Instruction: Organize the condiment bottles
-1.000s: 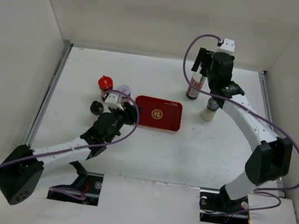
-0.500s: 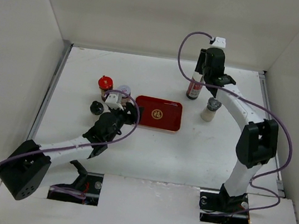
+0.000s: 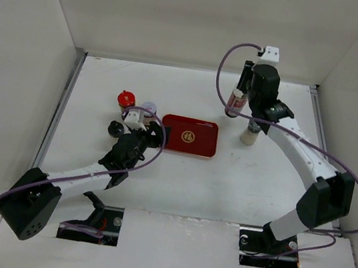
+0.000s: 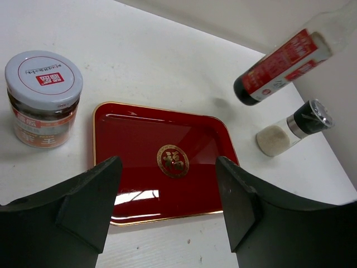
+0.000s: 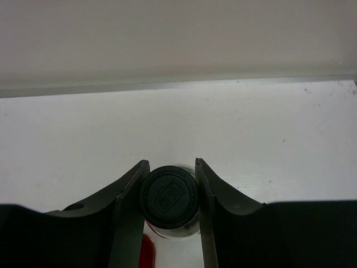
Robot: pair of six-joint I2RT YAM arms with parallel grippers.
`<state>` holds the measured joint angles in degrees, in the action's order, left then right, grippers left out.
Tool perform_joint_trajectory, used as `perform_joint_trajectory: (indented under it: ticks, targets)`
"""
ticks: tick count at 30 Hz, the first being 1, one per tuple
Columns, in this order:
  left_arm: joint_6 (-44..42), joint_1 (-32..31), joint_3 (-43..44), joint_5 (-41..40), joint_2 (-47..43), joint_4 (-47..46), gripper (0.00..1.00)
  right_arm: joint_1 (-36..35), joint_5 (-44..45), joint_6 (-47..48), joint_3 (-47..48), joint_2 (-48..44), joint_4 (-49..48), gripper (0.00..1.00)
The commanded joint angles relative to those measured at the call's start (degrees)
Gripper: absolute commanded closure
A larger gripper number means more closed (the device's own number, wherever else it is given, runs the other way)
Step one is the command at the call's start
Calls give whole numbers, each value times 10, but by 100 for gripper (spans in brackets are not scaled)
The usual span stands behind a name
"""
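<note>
While the right gripper (image 5: 170,170) is clenched on the black cap (image 5: 168,195) of the tall clear bottle (image 3: 235,103), with one finger pressed to each side of the cap, the bottle hangs at the far side of the table (image 3: 225,188), right of centre. In the left wrist view its red label shows. The base looks clear of the surface, with a shadow spot lying apart from it.

The grey-lid jar (image 3: 251,132) stands upright just beside the bottle, on its near right, not touching it. The red tray (image 3: 189,135) lies flat mid-table with its gold emblem up, left of both.

The left gripper (image 4: 167,167) is released, fingers spread wide and aimed at the tray from the tray's left edge. It does not touch the table.

The white-lid jar (image 4: 43,97) is upright near the tray's far-left corner, apart from it. The red-lid jar (image 3: 126,99) stands just left of the white one. The black-lid jar (image 3: 115,126) sits nearer the arms, close beside the left wrist.
</note>
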<state>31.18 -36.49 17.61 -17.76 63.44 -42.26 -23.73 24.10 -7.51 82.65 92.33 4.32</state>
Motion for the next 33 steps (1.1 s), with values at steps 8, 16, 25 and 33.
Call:
perform_joint_trajectory:
  ticks: [8,16,25,33]
  targets:
    - [13,1,-12,-1,-17,-39,32,-86,6,-12,-50,-112,-143,79]
    - [15,5,-11,3,-13,-39,32,-131,7,-5,-74,-88,-173,79]
    - [17,8,-12,5,-16,-39,32,-133,7,-1,-100,-59,-195,78]
    - [17,7,-9,5,-7,-40,32,-128,11,-1,-128,-42,-211,75]
